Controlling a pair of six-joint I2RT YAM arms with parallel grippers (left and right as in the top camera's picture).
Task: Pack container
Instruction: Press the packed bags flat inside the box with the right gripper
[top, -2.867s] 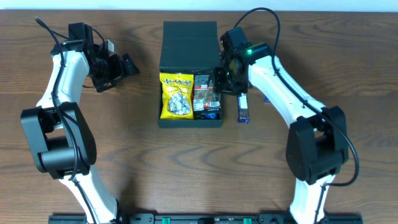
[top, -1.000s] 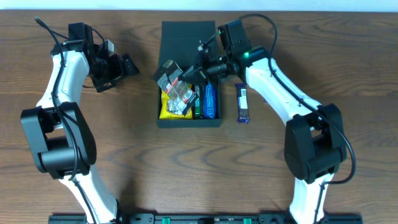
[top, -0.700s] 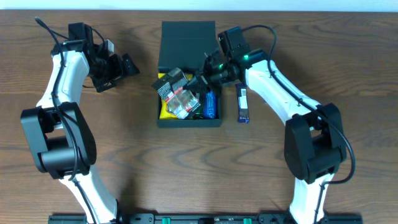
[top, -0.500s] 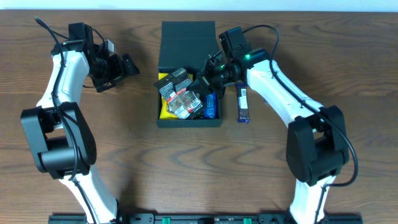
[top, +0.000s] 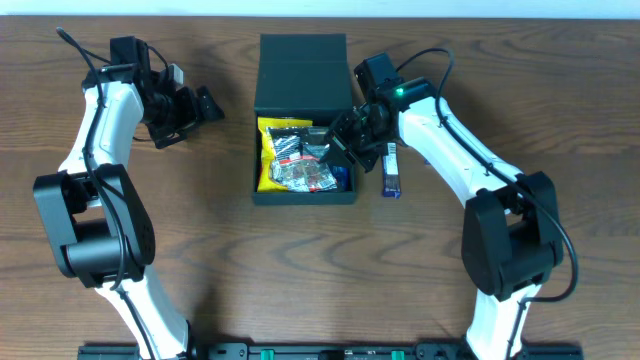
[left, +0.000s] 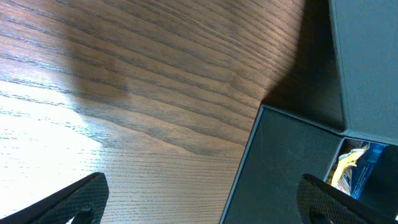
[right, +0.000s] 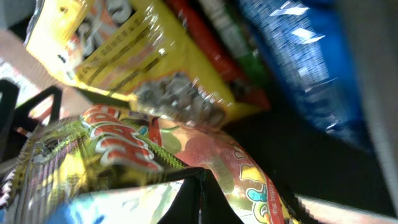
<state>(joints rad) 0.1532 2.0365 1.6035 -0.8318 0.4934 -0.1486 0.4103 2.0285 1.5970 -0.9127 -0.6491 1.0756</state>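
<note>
The dark container (top: 304, 197) stands open at mid-table, its flap lid (top: 302, 66) laid back. Inside lie a yellow packet (top: 271, 150) and a blue packet (top: 345, 180). My right gripper (top: 336, 150) reaches into the box from the right, shut on the edge of a clear, red-printed snack packet (top: 305, 165) lying across the contents. In the right wrist view the shut fingers (right: 199, 190) pinch this packet (right: 211, 152) over the yellow packet (right: 124, 50) and the blue one (right: 298, 56). My left gripper (top: 196, 106) is open and empty, left of the box; its wrist view (left: 202, 208) shows the box's wall (left: 286, 168).
A blue snack bar (top: 391, 170) lies on the wooden table just right of the container. My left arm stands along the left side, my right arm arches in from the right.
My right gripper has carried the packet from above the box's left side down and to the right, lowering it flat onto the contents. My left arm has not moved.
</note>
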